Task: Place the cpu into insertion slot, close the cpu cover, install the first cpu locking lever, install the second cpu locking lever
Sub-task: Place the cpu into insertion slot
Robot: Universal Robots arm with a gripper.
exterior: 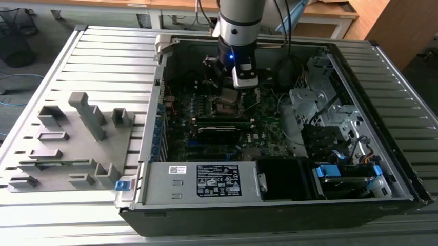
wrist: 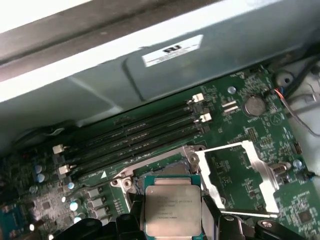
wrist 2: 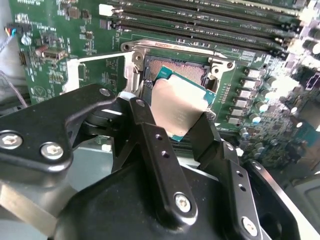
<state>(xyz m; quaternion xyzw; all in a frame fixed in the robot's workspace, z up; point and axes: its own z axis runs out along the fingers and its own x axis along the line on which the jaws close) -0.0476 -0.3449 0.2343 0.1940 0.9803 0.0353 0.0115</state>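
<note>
The cpu point(wrist 2: 180, 105) is gripped by two opposite edges between the part-open fingers point(wrist 2: 143, 122) of the gripper point(wrist 2: 176, 127). It is held over the insertion slot point(wrist 2: 172, 70), toward the far side of the open computer case point(exterior: 274, 218). It is judged light, thin and stiff, with a fragile underside, so the edges are best taken. A dull silver-tan square top with a green rim is seen. The cpu cover point(wrist: 261, 175) is swung open beside the slot.
</note>
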